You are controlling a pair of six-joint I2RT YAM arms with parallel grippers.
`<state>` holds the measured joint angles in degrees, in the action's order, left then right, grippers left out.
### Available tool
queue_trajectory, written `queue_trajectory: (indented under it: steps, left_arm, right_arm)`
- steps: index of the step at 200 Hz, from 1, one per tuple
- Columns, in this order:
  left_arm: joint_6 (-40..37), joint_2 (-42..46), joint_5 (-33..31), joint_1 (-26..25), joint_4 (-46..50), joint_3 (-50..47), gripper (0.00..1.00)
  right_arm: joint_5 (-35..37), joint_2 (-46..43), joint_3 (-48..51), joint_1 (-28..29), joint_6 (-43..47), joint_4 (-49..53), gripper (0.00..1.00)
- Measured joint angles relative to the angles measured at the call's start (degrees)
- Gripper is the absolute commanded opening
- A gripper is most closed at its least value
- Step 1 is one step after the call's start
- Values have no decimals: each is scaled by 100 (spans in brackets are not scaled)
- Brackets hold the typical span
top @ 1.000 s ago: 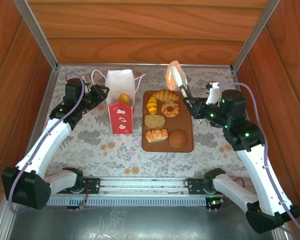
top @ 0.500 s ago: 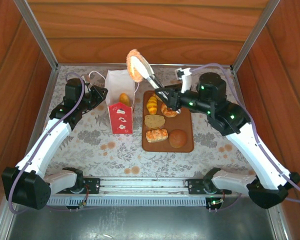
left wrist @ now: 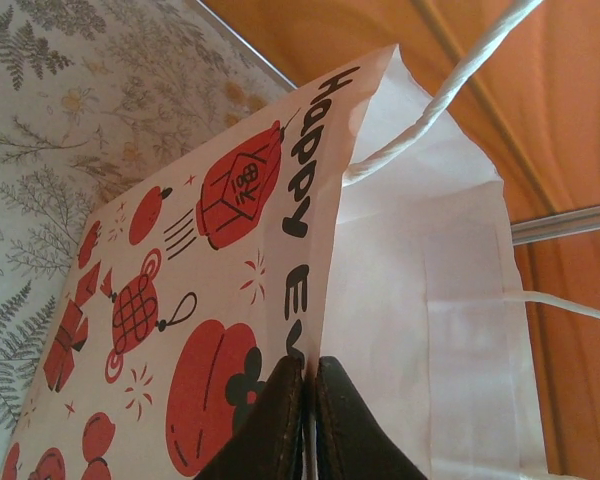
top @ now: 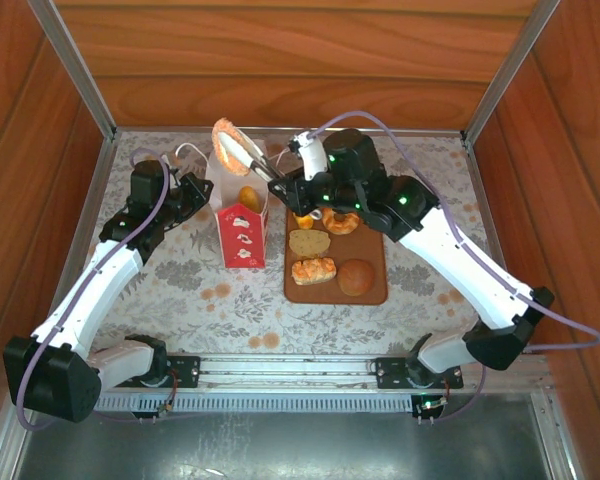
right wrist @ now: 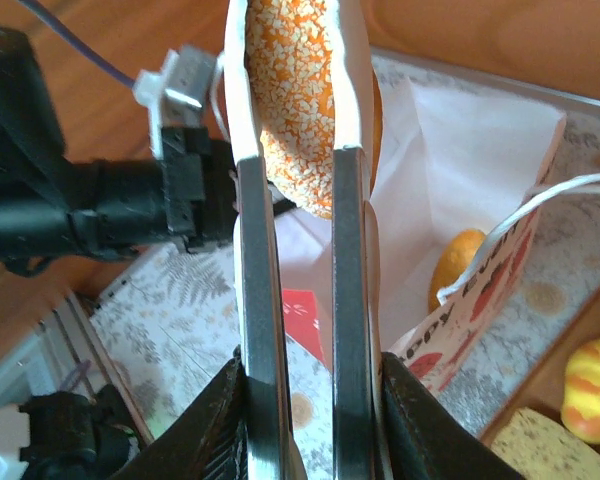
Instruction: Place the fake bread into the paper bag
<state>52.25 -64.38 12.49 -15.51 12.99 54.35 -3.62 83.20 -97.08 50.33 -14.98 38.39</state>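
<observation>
The white paper bag [top: 242, 205] with red prints stands open left of the tray. My left gripper [top: 202, 186] is shut on its left rim; in the left wrist view the black fingertips [left wrist: 307, 375] pinch the printed wall [left wrist: 220, 250]. An oval roll [top: 249, 196] lies inside the bag [right wrist: 480, 170]. My right gripper [top: 282, 183] [right wrist: 308, 375] is shut on a pair of tongs [right wrist: 255, 260]. The tongs clamp a seeded oval roll [top: 227, 146] [right wrist: 295, 90] above the bag's far left rim.
A brown tray [top: 375, 292] right of the bag carries a doughnut [top: 340, 222], a bread slice [top: 308, 242], a glazed loaf [top: 313, 270] and a round dark bun [top: 356, 277]. My right arm reaches across the tray's far end. Wooden walls enclose the table.
My right arm has swung left, carrying the seeded roll in the tongs from beyond the tray to above the bag. The left gripper has closed on the bag's rim.
</observation>
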Motion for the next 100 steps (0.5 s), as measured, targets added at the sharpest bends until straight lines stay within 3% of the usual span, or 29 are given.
queue_trajectory:
  steps: [100]
  left_arm:
    - [15,44,-33,0,0,0,10]
  right_arm:
    - [256,839,-634,153,247,1495,25]
